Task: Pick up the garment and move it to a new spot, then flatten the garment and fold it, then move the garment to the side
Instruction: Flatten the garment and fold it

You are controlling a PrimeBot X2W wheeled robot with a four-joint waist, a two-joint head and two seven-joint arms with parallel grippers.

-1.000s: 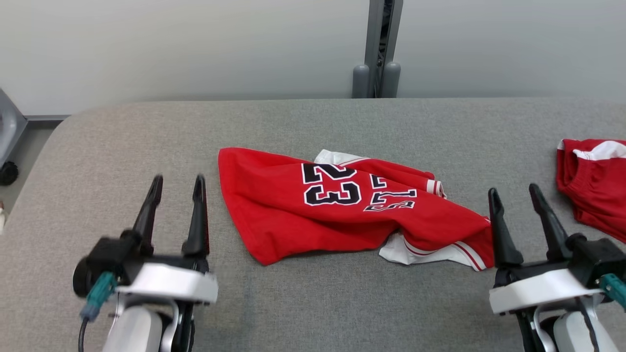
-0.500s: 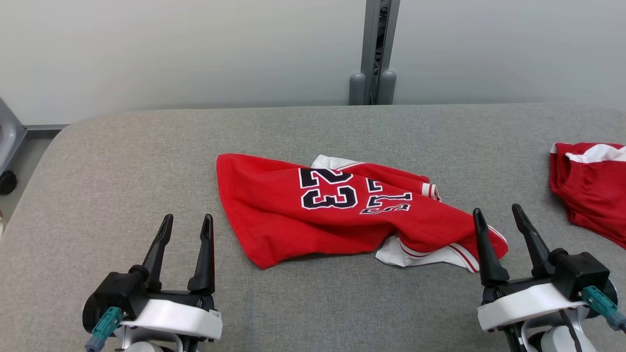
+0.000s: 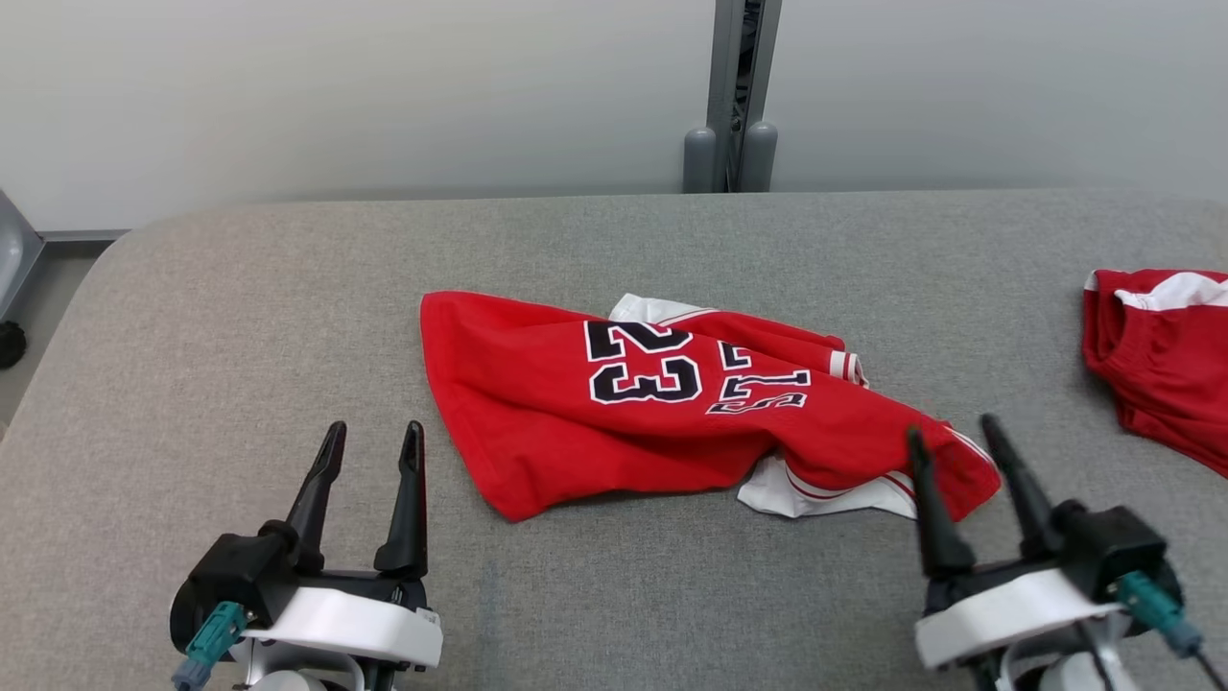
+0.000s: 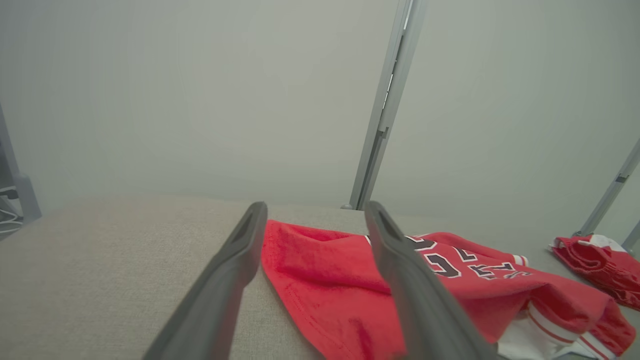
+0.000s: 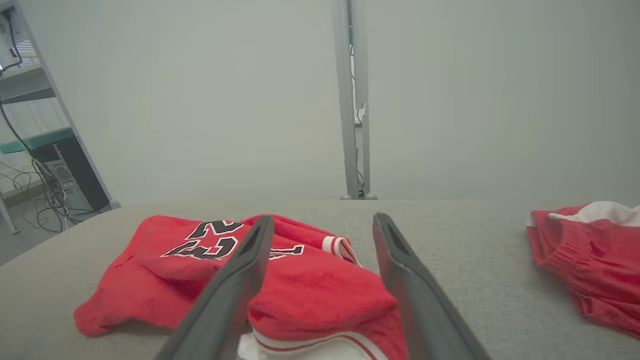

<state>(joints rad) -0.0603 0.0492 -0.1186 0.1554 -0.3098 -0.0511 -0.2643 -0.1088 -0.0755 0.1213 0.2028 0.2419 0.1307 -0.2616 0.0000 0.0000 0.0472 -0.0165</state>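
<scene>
Right gripper (image 3: 951, 427) has slid inward, its fingertips now over the jersey's (image 3: 576, 432) striped near-right corner, fingers spread, empty. Left gripper (image 3: 374, 427) hovers just left of jersey, fingers spread, pointing forward. Jersey lies crumpled on grey table (image 3: 240, 317); other red garment (image 3: 1161, 365) well right of jersey.

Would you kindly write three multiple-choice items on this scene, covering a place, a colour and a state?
1. Where on the table lies the second red garment? A) far right B) far left C) centre
2. What colour are the jersey numerals? A) yellow B) black C) blue
3. How are the left gripper and right gripper? A) both shut B) right shut on cloth C) both open
1 A, at the head view's right edge; 2 B, the 23 is black; 3 C, fingers spread, gripping nothing.
</scene>
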